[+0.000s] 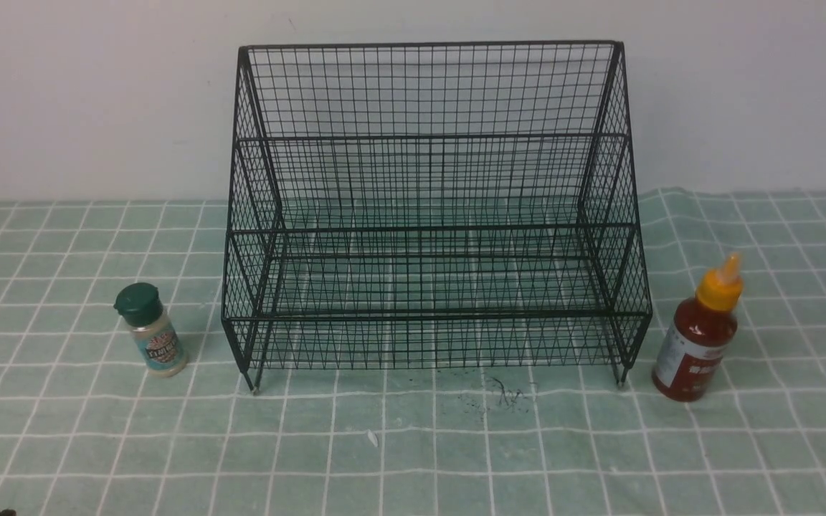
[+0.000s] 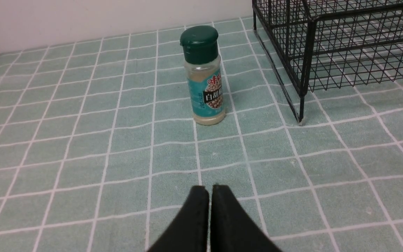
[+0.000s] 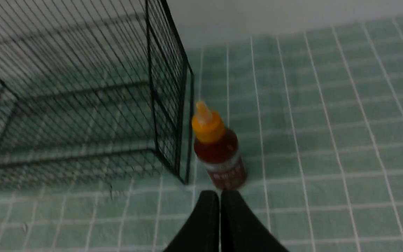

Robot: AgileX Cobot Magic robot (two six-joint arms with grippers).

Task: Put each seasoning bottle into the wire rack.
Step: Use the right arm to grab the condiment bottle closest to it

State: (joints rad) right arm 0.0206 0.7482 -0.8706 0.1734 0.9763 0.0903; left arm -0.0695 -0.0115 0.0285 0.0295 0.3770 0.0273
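The small clear shaker (image 1: 151,330) with a dark green cap and teal label stands upright left of the black wire rack (image 1: 427,215). The red sauce bottle (image 1: 700,337) with a yellow nozzle cap stands upright right of the rack. My left gripper (image 2: 210,189) is shut and empty, well short of the shaker (image 2: 204,75). My right gripper (image 3: 219,194) is shut and empty, high above the table, well short of the red bottle (image 3: 219,147). Neither gripper shows in the front view.
A green checked cloth (image 1: 413,444) covers the table. Dark specks (image 1: 502,394) lie on it in front of the rack. A white wall (image 1: 97,93) runs behind. A rack leg (image 2: 301,112) stands near the shaker.
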